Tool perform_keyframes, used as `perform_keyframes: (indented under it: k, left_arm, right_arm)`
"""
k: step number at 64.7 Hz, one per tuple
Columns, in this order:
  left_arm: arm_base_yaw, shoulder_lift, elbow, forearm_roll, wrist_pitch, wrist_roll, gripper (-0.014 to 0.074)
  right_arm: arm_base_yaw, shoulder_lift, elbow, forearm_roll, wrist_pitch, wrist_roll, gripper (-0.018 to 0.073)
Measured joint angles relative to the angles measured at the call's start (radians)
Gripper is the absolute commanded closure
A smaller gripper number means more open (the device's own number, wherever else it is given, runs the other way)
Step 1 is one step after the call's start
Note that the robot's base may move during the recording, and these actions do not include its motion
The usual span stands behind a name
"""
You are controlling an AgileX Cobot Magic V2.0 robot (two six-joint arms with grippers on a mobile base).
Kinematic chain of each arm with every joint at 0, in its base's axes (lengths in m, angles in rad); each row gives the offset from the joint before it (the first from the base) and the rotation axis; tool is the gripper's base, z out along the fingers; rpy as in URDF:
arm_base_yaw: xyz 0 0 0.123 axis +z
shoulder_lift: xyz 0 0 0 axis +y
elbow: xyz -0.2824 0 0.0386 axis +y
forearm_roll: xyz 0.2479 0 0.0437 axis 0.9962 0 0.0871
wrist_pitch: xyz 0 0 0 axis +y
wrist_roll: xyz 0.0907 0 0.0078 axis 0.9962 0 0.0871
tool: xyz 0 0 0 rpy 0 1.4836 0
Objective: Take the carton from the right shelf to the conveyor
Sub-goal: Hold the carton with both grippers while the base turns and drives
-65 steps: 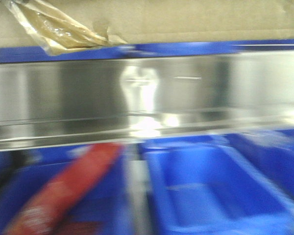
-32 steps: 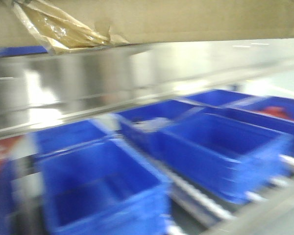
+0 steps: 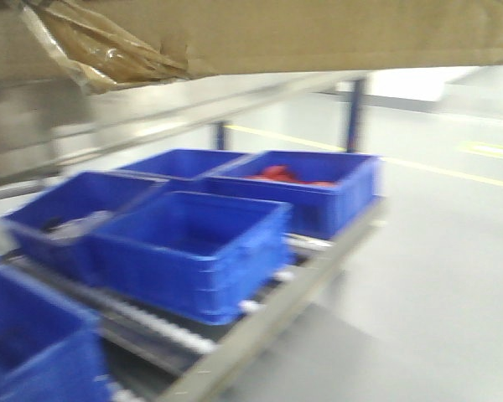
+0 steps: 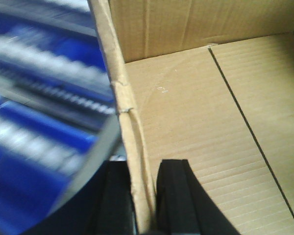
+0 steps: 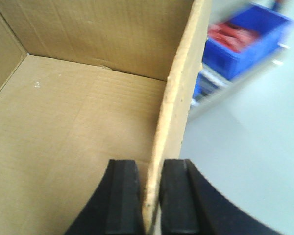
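We are holding the carton (image 3: 318,33) up at the top of the front view. Its underside and a crumpled scrap of yellowish tape (image 3: 101,50) are showing, and by our reckoning it is hanging clear of the right shelf (image 3: 42,142). The left claw (image 4: 142,196) is clamping the carton's left wall, one pad inside and one outside. The right claw (image 5: 149,196) is pinching the right wall the same way. Both are nearly shut, with only the cardboard between the pads.

What is worrying us is the grip itself: two thin walls are bearing the whole box. The left wall is showing a crease just above the pads, so it could fold or tear there. If the arms are not keeping their spacing, the walls could buckle or slide out of the pinch.

Below the carton, blue bins (image 3: 193,243) are sitting on a roller rack, the far one holding something red (image 3: 281,176), and a dark upright (image 3: 355,113) is standing behind them. A low corner could catch on these. Open floor (image 3: 436,276) is lying to the right — the conveyor is not showing in any view.
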Motion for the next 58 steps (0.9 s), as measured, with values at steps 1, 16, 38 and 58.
perform_keyframes:
  k: [1, 16, 38, 58]
  left_arm:
    - [0.000, 0.000, 0.000, 0.000, 0.000, 0.000, 0.0614]
    - [0.000, 0.000, 0.000, 0.000, 0.000, 0.000, 0.0614]
    - [0.000, 0.000, 0.000, 0.000, -0.001, 0.000, 0.0614]
    - [0.000, 0.000, 0.000, 0.000, -0.001, 0.000, 0.0614]
  right_arm:
    - [0.000, 0.000, 0.000, 0.000, 0.000, 0.000, 0.0628]
    - [0.000, 0.000, 0.000, 0.000, 0.000, 0.000, 0.0628]
    - [0.000, 0.000, 0.000, 0.000, 0.000, 0.000, 0.0628]
    - [0.000, 0.000, 0.000, 0.000, 0.000, 0.000, 0.0628]
